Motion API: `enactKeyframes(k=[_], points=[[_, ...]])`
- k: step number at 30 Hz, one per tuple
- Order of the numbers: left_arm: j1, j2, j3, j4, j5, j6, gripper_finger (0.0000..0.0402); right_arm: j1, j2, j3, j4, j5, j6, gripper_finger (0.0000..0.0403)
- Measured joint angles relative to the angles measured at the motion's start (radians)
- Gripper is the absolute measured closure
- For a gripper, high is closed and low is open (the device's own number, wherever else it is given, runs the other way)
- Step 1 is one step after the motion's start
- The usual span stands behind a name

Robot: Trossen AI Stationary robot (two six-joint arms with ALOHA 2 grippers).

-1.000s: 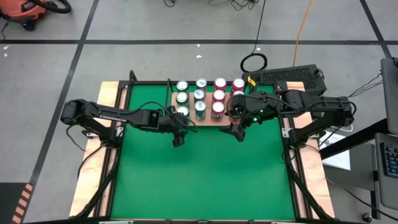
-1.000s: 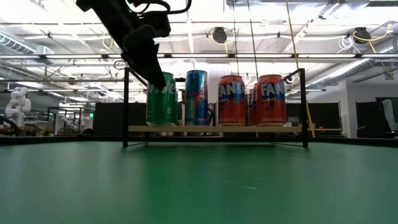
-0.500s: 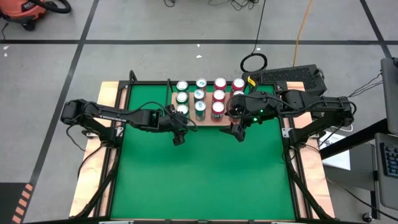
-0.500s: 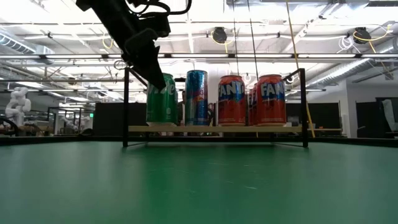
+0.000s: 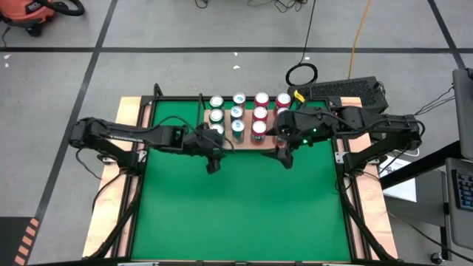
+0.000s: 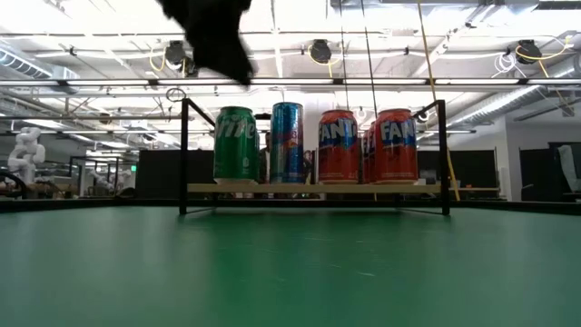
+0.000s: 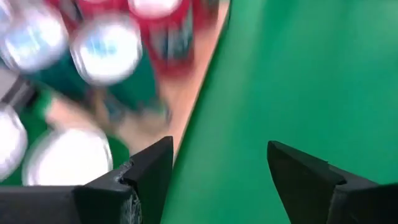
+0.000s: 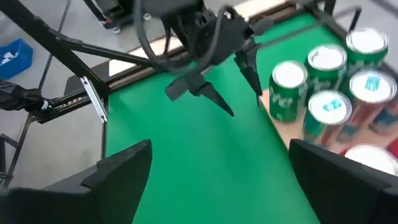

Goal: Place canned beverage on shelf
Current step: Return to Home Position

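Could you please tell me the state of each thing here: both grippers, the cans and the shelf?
shelf: level, loaded.
left gripper: fingers open, holding nothing.
right gripper: fingers open, holding nothing.
green soda can: upright on the shelf, free of both grippers.
blue can: upright on the shelf.
Fanta cans: upright on the shelf.

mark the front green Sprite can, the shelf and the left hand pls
green Sprite can (image 6: 235, 143): low view, middle of its label.
shelf (image 6: 313, 188): low view, front edge of the wooden board.
left hand (image 7: 219, 144): left wrist view, midway between its two open fingertips.
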Motion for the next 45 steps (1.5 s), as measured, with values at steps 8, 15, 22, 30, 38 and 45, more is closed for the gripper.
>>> enactKeyframes(k=[8,15,22,30,38,45], points=[[-0.011,-0.096,0.172,-0.036,0.009,0.008,0.0157,0.000,-0.027,0.002,0.082,0.002,-0.189,0.0142],[-0.011,-0.212,0.220,-0.068,0.013,0.008,0.0255,0.000,-0.059,0.001,0.095,0.003,-0.269,0.0282],[-0.010,-0.324,0.221,-0.064,0.018,0.002,0.0368,0.000,-0.109,0.001,0.085,0.003,-0.372,0.0395],[-0.010,-0.378,0.221,-0.063,0.021,0.036,0.0393,-0.026,-0.179,0.001,0.046,0.007,-0.453,0.0401],[-0.011,-0.391,0.200,-0.070,0.068,0.109,0.0400,-0.054,-0.273,-0.025,-0.002,0.002,-0.466,0.0402],[-0.011,-0.423,0.128,-0.061,0.067,0.108,0.0401,-0.053,-0.406,-0.176,0.017,0.000,-0.452,0.0403]])
